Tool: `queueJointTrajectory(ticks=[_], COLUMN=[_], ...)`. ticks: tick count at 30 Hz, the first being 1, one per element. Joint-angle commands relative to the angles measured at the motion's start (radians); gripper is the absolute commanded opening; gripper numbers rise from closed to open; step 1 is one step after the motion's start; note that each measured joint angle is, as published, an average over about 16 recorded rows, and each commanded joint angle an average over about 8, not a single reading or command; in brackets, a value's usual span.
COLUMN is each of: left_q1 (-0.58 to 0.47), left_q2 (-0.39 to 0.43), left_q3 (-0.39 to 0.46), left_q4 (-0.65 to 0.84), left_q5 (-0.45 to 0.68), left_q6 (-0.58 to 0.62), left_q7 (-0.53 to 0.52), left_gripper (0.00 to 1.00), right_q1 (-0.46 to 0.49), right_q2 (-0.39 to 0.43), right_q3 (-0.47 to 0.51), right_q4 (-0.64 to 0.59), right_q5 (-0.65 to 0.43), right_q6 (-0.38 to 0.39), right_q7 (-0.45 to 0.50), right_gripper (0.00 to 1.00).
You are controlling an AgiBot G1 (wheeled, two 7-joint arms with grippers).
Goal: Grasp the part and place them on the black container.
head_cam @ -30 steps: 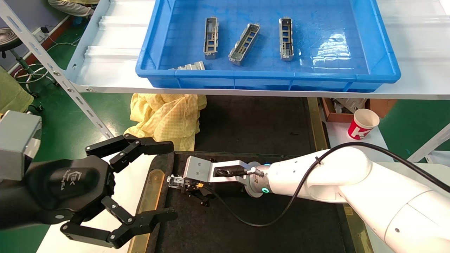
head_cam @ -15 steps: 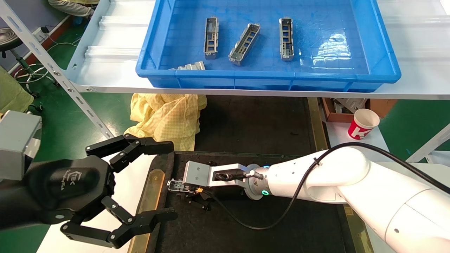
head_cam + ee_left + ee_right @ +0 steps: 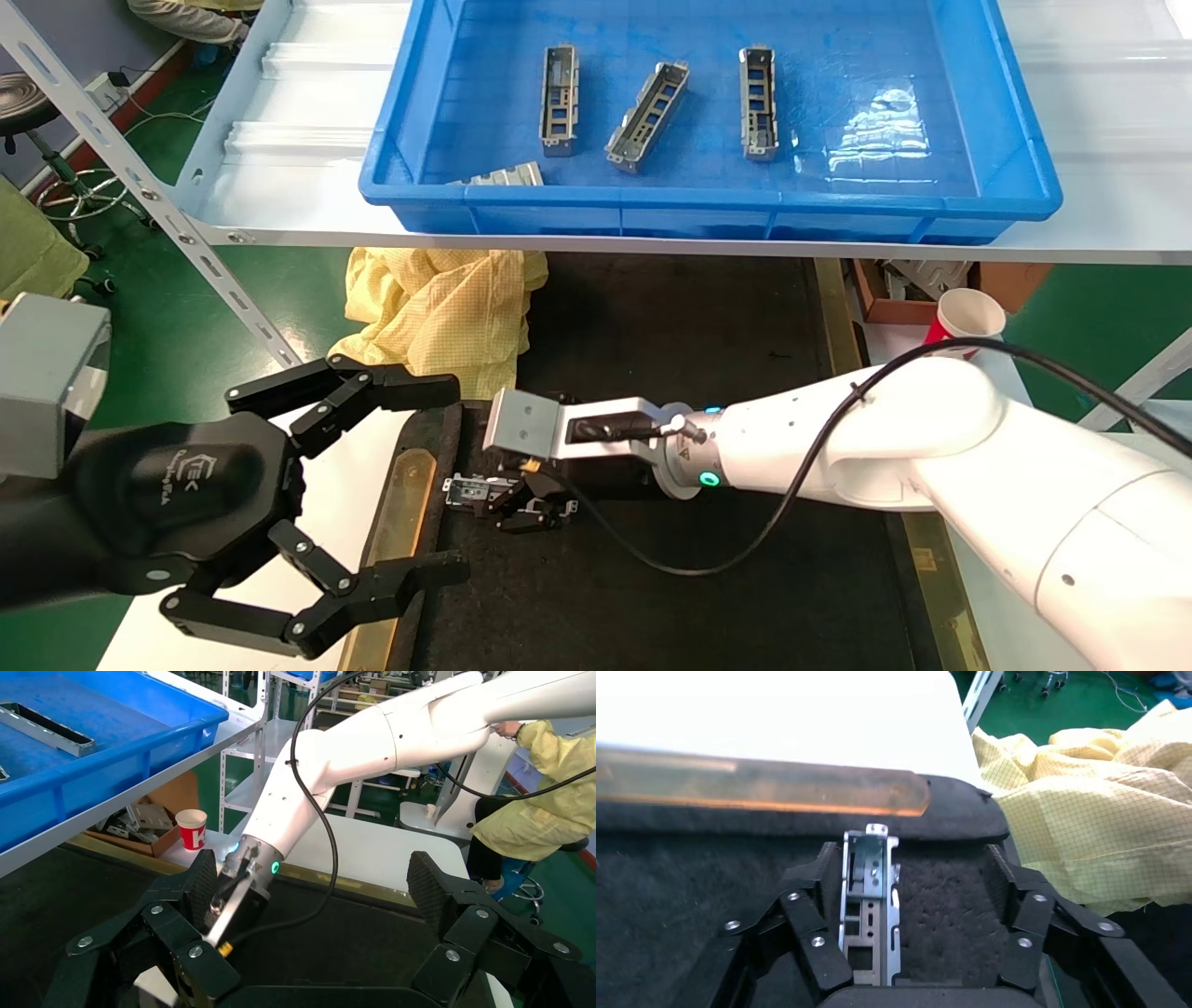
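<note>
Left end effector (image 3: 372, 485) parked at near left, fingers spread wide, empty, off the tray edge so it doesn't block the drop zone. The part (image 3: 470, 488) lies flat on the black container (image 3: 745, 606), just inside its left brass strip (image 3: 400, 522). Right end effector (image 3: 531, 508) hangs over it, fingers apart either side, not gripping: looks like release done. Three more parts plus one at the near wall wait in the blue bin (image 3: 1015, 177) on the far surface.

Black container (image 3: 680, 881) looks like rough, fuzzy felt with a shiny brass-looking strip (image 3: 758, 792). The part (image 3: 869, 903) is bare silver-grey metal. Glossy blue plastic bin (image 3: 726, 210), crinkly yellow cloth (image 3: 438, 312).
</note>
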Motion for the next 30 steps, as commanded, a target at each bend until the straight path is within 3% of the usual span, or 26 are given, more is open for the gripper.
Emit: queueJointTrajectory(ticks=[1, 9, 21, 30], left_q1=[0.000, 0.000, 0.000, 0.000], left_q2=[0.000, 0.000, 0.000, 0.000], left_q3=[0.000, 0.000, 0.000, 0.000], left_q4=[0.000, 0.000, 0.000, 0.000], left_q5=[0.000, 0.000, 0.000, 0.000], left_q6=[0.000, 0.000, 0.000, 0.000], left_q7=[0.000, 0.000, 0.000, 0.000], left_gripper=[1.00, 1.00, 1.00, 1.00], right_q1=[0.004, 0.006, -0.001, -0.067], right_q2=[0.002, 0.017, 0.021, 0.111], right_q3=[0.007, 0.041, 0.046, 0.181], right_q4=[-0.010, -0.055, -0.035, 0.060], right_q5=[0.021, 0.095, 0.078, 0.065], right_q6=[-0.019, -0.095, -0.083, -0.154], right_q7=[0.003, 0.023, 0.024, 0.078], right_gripper=[1.00, 1.00, 1.00, 1.00])
